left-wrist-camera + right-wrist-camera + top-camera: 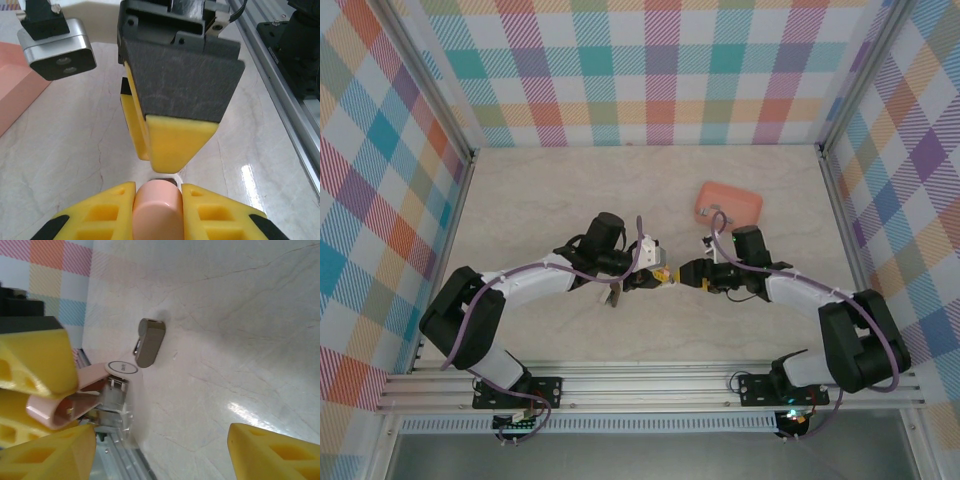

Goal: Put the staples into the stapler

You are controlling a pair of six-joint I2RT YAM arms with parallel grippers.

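Worktop (540, 200): pale marble-look surface, with both arms meeting just below its middle in the top view.
Left arm (520, 285): sweeps in from 8 o'clock, wrist pointing to 3 o'clock.
Right arm (810, 295): comes in from 4 o'clock, wrist pointing to 9 o'clock, nose to nose with the other one.
Tray (728, 205): salmon-orange with rounded corners, lying flat at about 1 o'clock from the meeting point, apart from both grippers.
Left gripper (157, 191): jaws clenched, and there it is, the pink body wedged tight between the two yellow fingers (100, 215).
Right gripper (160, 150): facing the left one head-on and very close. On its own wrist camera its jaws are spread wide, one yellow fingertip (50, 452) at 7 o'clock and the other at 5 o'clock, with nothing between them.
Stapler (60, 407): pink, held off the worktop in the left jaws at the centre, between the two grippers. In the right wrist view it gapes open, with the top arm lifted and a white oval patch (122, 367) at its tip.
Grey-brown piece (150, 342): small and rounded, lying on the worktop alone, at 1 o'clock from the stapler in the right wrist view. In the top view it sits at 8 o'clock from the left gripper, under the wrist.
Metal channel (112, 395): shiny and silvery, at the stapler's open mouth, just below the white patch.
Staples: too small to pick out. I cannot tell whether any sit in that channel.
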